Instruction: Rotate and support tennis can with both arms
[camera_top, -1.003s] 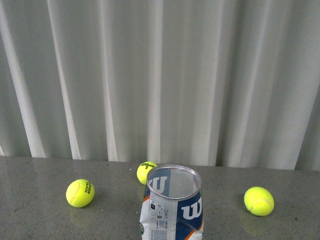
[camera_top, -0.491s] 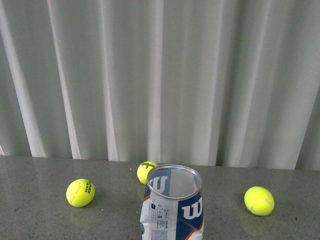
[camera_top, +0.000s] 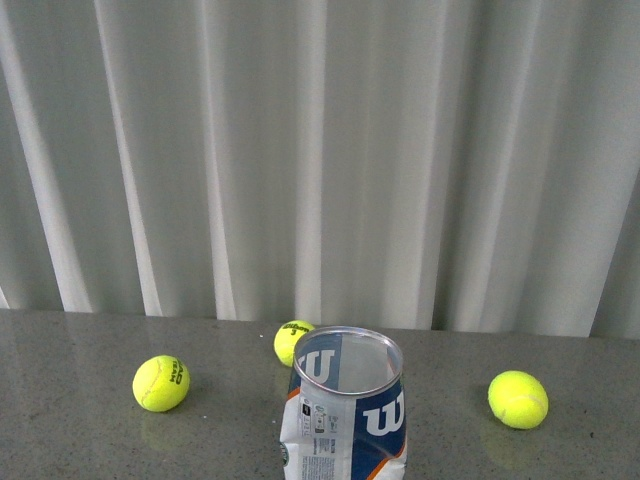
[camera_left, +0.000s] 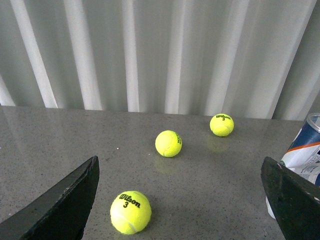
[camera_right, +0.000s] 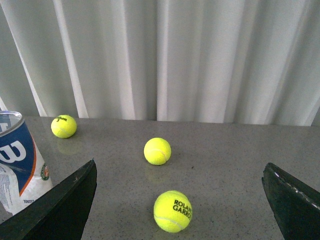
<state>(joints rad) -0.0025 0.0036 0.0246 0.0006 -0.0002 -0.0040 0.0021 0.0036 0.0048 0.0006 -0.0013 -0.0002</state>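
The tennis can (camera_top: 345, 415) stands upright and open-topped at the near middle of the grey table, with a white-blue-orange label, a white "W" and a silvery rim. Its lower part is cut off by the front view's edge. It shows partly in the left wrist view (camera_left: 306, 152) and in the right wrist view (camera_right: 17, 160). My left gripper (camera_left: 182, 200) is open, the can just beyond one finger (camera_left: 292, 200). My right gripper (camera_right: 180, 205) is open, the can beside one finger (camera_right: 65, 207). Neither arm shows in the front view.
Yellow tennis balls lie on the table: one left (camera_top: 160, 383), one behind the can (camera_top: 292, 342), one right (camera_top: 518, 399). A Wilson ball (camera_left: 130, 212) lies between my left fingers. A Roland Garros ball (camera_right: 172, 211) lies between my right fingers. White curtains hang behind.
The can and the balls have not moved.
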